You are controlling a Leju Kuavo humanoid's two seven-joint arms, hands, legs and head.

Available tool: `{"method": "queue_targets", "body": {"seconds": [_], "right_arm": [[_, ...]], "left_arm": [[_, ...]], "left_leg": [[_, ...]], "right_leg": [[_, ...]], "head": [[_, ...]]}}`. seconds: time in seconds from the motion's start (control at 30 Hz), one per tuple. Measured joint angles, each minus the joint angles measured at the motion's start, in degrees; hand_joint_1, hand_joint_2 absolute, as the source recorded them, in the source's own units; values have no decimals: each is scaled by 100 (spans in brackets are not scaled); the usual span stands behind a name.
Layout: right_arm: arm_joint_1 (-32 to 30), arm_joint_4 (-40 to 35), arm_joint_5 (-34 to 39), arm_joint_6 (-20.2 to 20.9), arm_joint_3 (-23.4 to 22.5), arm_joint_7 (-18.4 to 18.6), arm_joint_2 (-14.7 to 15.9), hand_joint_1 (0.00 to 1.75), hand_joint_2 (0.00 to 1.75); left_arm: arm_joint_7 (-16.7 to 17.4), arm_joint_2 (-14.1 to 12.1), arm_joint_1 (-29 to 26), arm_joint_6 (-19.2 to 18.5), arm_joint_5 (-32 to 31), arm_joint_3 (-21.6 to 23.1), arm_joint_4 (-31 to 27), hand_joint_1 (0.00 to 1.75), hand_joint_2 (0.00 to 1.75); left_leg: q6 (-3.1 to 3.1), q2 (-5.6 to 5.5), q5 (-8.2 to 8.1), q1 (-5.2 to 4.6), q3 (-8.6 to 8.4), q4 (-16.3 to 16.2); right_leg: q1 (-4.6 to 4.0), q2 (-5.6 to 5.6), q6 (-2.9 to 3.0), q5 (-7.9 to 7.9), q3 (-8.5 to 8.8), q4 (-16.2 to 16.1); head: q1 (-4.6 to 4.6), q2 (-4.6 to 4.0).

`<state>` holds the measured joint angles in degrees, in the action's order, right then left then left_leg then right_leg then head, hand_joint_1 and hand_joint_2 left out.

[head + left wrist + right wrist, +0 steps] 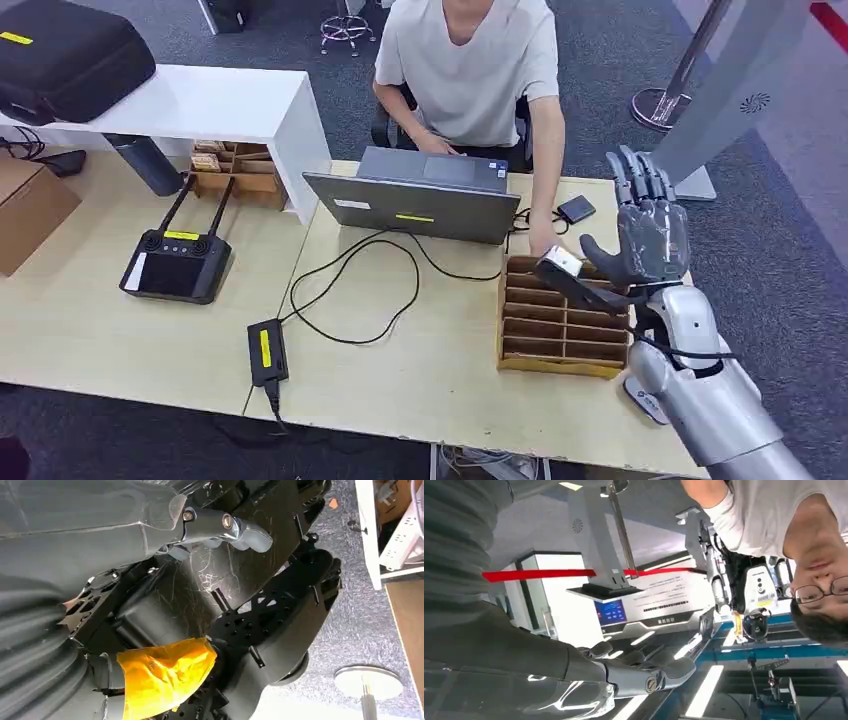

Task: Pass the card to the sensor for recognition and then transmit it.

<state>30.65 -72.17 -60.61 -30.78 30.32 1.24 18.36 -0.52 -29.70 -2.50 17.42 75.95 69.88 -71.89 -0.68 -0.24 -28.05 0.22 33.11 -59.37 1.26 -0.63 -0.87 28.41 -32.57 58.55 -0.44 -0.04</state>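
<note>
The task is looking to be in its later part, though that is a judgement. The right hand [650, 235] is hanging raised over the far right corner of the cardboard slotted rack [560, 345], which is sitting by the tabletop's [420, 380] right edge. A thin dark piece with a white end, the right wrist's camera on its bracket, is lying slantwise over the rack's far left corner, just beside the thumb. The person's hand [543, 240] is reaching down past the laptop [415, 205] and is touching or nearly touching that white end. The small dark reader [576, 209], probably the sensor, is sitting near the tabletop's far edge, just right of the laptop. Nothing here is showing whether recognition is already done. What is left cannot be told, since no card is seen in the right hand.

The right hand's fingers [640, 180] are pointing straight up and lying close together, with the thumb sticking out sideways toward the camera. In the right wrist view the fingers [644, 672] are likewise stretching out almost flat. The dark piece is running under the thumb.

The left hand [225, 527] is hanging beside the robot's body, below the tabletop. One grey digit is showing, bent only slightly, with nothing seen in it. How the rest of its fingers are lying cannot be told.
</note>
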Motion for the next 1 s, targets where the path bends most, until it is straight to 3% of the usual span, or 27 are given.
{"method": "queue_targets", "body": {"seconds": [0.27,0.5,1.0], "right_arm": [[-51,194,-105,171,0,74,9,0,175],[-549,216,-57,164,-13,31,144,0,175],[-1127,-1302,240,684,0,-144,520,0,175]], "left_arm": [[24,33,2,-9,-24,-53,0,0,175],[0,48,-50,7,37,-114,0,0,175],[-334,9,-189,122,258,-122,-153,0,175]], "left_leg": [[0,0,0,0,-1,0],[0,-1,-2,0,2,0],[-1,2,-3,0,2,1]], "right_leg": [[0,0,0,0,-2,-1],[0,0,0,1,-3,-2],[0,4,0,1,-4,-1]], "head": [[-2,2],[-2,0],[0,2]]}}
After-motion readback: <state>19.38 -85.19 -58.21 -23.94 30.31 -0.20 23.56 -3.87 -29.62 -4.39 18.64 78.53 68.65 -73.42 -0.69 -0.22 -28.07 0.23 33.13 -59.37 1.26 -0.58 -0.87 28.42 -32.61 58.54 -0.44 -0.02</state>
